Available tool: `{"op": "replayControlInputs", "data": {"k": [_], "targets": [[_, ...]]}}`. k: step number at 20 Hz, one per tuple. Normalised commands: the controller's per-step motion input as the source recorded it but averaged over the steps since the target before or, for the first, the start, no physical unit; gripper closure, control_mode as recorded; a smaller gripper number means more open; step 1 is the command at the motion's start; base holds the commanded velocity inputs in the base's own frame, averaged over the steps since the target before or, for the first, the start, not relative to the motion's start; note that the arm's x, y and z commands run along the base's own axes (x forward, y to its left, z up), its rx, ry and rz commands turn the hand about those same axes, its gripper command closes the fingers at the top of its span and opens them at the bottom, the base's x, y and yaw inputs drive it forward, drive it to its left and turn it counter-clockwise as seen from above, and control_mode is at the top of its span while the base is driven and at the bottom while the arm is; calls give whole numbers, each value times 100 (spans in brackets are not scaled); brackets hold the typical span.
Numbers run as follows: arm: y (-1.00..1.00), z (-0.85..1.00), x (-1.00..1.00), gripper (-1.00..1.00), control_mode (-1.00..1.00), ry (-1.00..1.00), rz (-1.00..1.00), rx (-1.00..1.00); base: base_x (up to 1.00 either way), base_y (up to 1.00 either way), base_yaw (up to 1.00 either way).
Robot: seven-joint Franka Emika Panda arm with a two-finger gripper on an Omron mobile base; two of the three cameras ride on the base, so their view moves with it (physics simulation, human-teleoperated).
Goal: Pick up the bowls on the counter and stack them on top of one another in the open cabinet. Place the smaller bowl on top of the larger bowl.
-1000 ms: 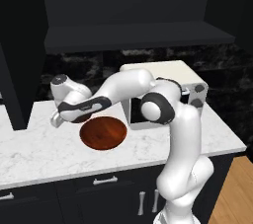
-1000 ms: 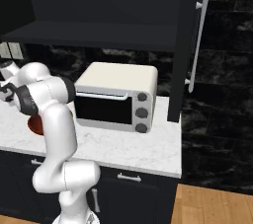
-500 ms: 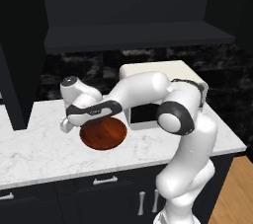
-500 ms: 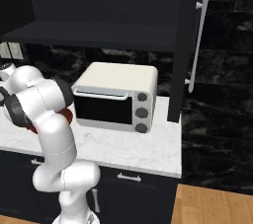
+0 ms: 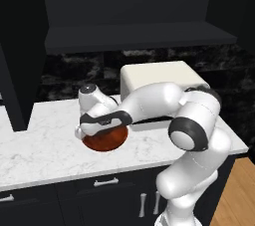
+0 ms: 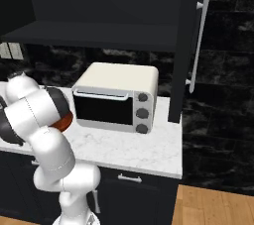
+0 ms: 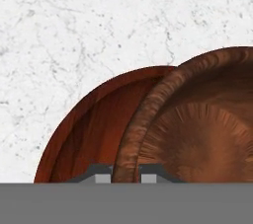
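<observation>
No writing or brand marks can be read anywhere. The gripper [image 7: 125,172] is closed tight on the rim of the smaller bowl [image 7: 197,129], a finger on each side of its wall. That bowl hangs directly over the larger bowl [image 5: 104,139], which sits on the counter [image 5: 45,145] just left of the toaster oven [image 6: 116,96]. Bare marble lies left and in front of the larger bowl. Above the toaster oven, the open cabinet [image 5: 139,36] shelf runs long and dark.
</observation>
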Motion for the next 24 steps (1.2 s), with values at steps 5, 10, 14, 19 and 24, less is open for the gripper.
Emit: {"op": "replayControlInputs", "data": {"k": [5,10,14,19,24], "targets": [[-6,-31,-3,100,-100,3,0,0,0,0,0],[0,-32,0,100,-100,1,0,0,0,0,0],[0,-26,0,100,-100,1,0,0,0,0,0],[1,-7,-23,-100,-100,1,0,0,0,0,0],[0,6,-32,-100,-100,0,0,0,0,0,0]]}}
